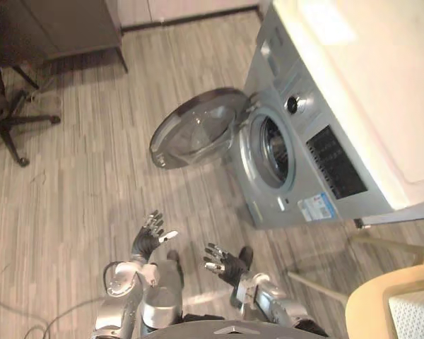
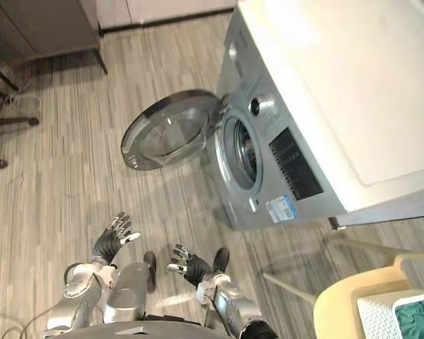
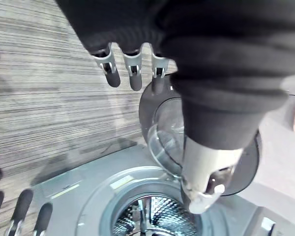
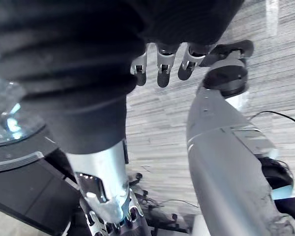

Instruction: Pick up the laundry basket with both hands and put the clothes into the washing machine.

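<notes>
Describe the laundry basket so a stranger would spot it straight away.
Find the big silver washing machine with its round door swung open over the wood floor. Off its near corner, on the robot's right, a pale yellow piece of furniture carries the laundry basket. It is the one white meshed container, with teal clothes inside.
</notes>
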Motion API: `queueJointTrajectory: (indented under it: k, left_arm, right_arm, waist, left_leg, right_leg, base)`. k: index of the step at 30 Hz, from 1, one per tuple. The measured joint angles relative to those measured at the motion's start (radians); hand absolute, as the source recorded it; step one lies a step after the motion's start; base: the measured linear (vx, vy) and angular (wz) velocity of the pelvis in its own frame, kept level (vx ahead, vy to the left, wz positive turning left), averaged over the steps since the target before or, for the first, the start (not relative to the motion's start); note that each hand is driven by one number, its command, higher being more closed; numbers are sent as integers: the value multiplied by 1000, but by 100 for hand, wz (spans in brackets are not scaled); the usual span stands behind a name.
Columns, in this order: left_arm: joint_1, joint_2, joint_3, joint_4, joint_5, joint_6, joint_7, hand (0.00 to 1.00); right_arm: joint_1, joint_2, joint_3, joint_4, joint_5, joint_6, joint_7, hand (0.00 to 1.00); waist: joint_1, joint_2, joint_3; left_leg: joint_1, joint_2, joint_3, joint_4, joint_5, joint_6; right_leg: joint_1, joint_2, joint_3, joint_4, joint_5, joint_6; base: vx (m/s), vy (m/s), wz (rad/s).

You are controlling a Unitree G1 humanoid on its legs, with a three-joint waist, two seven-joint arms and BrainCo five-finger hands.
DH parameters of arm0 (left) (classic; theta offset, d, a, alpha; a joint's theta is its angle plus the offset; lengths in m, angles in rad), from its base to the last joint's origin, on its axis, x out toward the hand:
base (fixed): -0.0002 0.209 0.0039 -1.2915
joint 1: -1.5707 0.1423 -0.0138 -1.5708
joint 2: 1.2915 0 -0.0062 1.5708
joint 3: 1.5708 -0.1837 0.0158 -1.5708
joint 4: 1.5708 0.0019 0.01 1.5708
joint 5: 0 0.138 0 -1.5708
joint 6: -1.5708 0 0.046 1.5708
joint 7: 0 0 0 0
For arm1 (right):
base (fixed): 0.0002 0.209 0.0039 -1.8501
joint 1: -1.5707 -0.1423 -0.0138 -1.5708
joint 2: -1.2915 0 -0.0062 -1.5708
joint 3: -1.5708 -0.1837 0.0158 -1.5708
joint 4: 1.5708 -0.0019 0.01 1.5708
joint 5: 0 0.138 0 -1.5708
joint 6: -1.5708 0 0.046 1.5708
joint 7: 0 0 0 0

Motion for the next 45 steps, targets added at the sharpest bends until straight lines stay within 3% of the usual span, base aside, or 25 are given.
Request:
queueJointTrajectory:
  k: [3,6,8,9,10,11,12,13,14,15,16,17,18,20,21,23,28,33,39,42,43,44,45]
  left_arm:
    - [25,1,12,0,1,0,6,0]
    - [37,-3,7,-8,3,1,6,0]
    - [38,-4,8,-10,3,2,6,0]
    - [47,-4,9,-14,3,2,6,0]
    - [61,-4,29,-26,3,3,4,0]
    - [69,-5,42,-28,3,3,4,0]
    - [68,-13,57,-33,2,4,6,0]
    - [70,-6,87,-39,3,6,7,0]
    - [72,10,97,-45,3,7,6,0]
    - [77,6,113,-43,3,10,7,0]
    - [80,-2,118,-35,4,14,6,0]
    - [78,-19,114,-36,4,12,4,0]
    - [40,-18,113,-22,6,12,6,0]
    - [9,-23,105,-9,9,15,6,0]
    - [1,-30,94,0,9,15,6,0]
    - [-32,-50,47,23,9,16,5,0]
    - [-27,-73,30,23,9,16,5,0]
    - [-28,-71,-14,24,8,16,0,0]
    - [-58,-62,-4,66,7,19,-14,0]
    - [-54,-39,-3,68,7,21,-16,0]
    - [-39,-27,0,71,7,22,-16,0]
    - [-11,-26,1,73,7,26,-15,0]
    - [4,-24,2,71,7,26,-15,0]
  right_arm:
    - [33,23,-63,0,-46,-1,-1,0]
    - [36,39,-117,-6,-51,-4,-3,0]
    - [35,48,-136,-9,-60,-7,-13,0]
    - [39,54,-149,-9,-69,-7,-20,0]
    - [52,62,-163,-8,-74,-9,-23,0]
    - [56,64,-169,-8,-79,-10,-25,0]
    - [50,66,-184,-4,-88,-9,-27,0]
    - [55,83,-190,2,-91,-10,-31,0]
    - [71,99,-186,6,-92,-9,-34,0]
    - [64,110,-181,9,-104,-11,-34,0]
    - [53,113,-195,10,-128,-23,-35,0]
    - [42,107,-202,13,-130,-30,-37,0]
    - [43,117,-206,11,-134,-35,-39,0]
    - [52,135,-204,10,-149,-40,-40,0]
    - [55,137,-208,9,-150,-45,-41,0]
    - [68,139,-216,9,-160,-51,-45,0]
    - [74,124,-225,2,-167,-75,-60,0]
    - [112,90,-260,-43,-168,-87,-83,0]
    - [110,93,-264,-25,-167,-84,-87,0]
    - [113,98,-278,-25,-179,-84,-90,0]
    - [109,97,-278,-23,-211,-84,-96,0]
    - [97,95,-281,-14,-236,-85,-107,0]
    - [91,92,-281,-5,-248,-85,-108,0]
  waist:
    - [-22,-8,-47]
    - [-52,4,-54]
    - [-72,20,-55]
    - [-72,32,-61]
    - [-71,55,-78]
    - [-72,66,-85]
    - [-66,71,-85]
    - [-59,53,-94]
    - [-59,31,-106]
    - [-51,30,-112]
    - [-29,83,-151]
    - [-32,80,-173]
    - [-45,68,-166]
    - [-45,30,-181]
    - [-53,30,-179]
    - [-70,42,-170]
    - [-77,36,-146]
    - [-91,45,-96]
    - [-69,65,-85]
    - [-71,61,-88]
    - [-70,63,-89]
    - [-66,103,-103]
    - [-64,113,-113]
  left_leg:
    - [74,-5,40,-36,-4,1]
    - [120,-9,105,-40,-22,8]
    - [140,-9,139,-32,-34,11]
    - [160,-6,161,-38,-36,13]
    - [189,3,191,-71,-28,26]
    - [196,16,205,-87,-22,35]
    - [208,23,239,-94,-20,38]
    - [229,6,261,-74,-25,40]
    - [227,-13,257,-58,-30,39]
    - [221,-18,224,-46,-31,45]
    - [203,13,184,-95,-19,60]
    - [206,25,199,-137,-22,36]
    - [195,9,199,-131,-9,32]
    - [167,13,210,-108,-5,26]
    - [157,26,209,-96,-4,22]
    - [153,76,208,-70,0,-1]
    - [155,184,241,17,-51,-62]
    - [152,122,91,42,-121,-71]
    - [157,-19,-106,23,-160,6]
    - [157,-37,-70,15,-172,30]
    - [178,-26,-20,-8,-165,37]
    - [187,11,40,-45,-148,41]
    - [203,27,68,-57,-141,37]
  right_leg:
    - [21,-4,26,10,-9,-3]
    - [4,-13,48,46,-21,-19]
    - [-4,-28,5,74,-76,-74]
    - [-6,-40,-46,96,-110,-126]
    - [-3,-46,-112,110,-183,-206]
    - [2,-51,-132,126,-207,-195]
    - [-35,-87,-152,238,-232,-164]
    - [-68,-139,-187,418,-229,-160]
    - [-66,-148,-188,434,-150,-154]
    - [-66,-139,-177,408,-119,-96]
    - [-50,-78,-132,276,-42,-56]
    - [-72,-78,-129,333,-120,-75]
    - [-69,-104,-127,418,-204,-39]
    - [-20,-76,-109,291,-206,11]
    - [12,-49,-112,214,-182,27]
    - [79,21,-116,69,-102,4]
    - [85,136,-26,7,-72,-52]
    - [62,169,60,12,-73,-71]
    - [-12,185,237,-8,19,-69]
    - [-48,187,290,-9,27,-49]
    - [-57,183,253,-9,-28,-71]
    - [-78,179,126,26,-90,-108]
    - [-105,166,51,98,-109,-131]
  base:
    - [98,26,-33]
    - [13,57,-60]
    - [-30,69,-53]
    - [5,127,-75]
    - [13,113,-73]
    - [-10,60,-69]
    - [10,18,-57]
    - [31,35,-54]
    - [67,44,-61]
    - [-19,7,-83]
    - [13,-71,-101]
    - [24,-84,-73]
    - [82,-94,-32]
    - [-16,-129,-25]
    - [-69,-200,-25]
    - [-75,-181,-18]
    - [-120,-135,-59]
    - [-136,7,-62]
    - [-8,104,-79]
    - [-6,99,-74]
    - [10,74,-102]
    - [70,68,-114]
    - [150,78,-117]
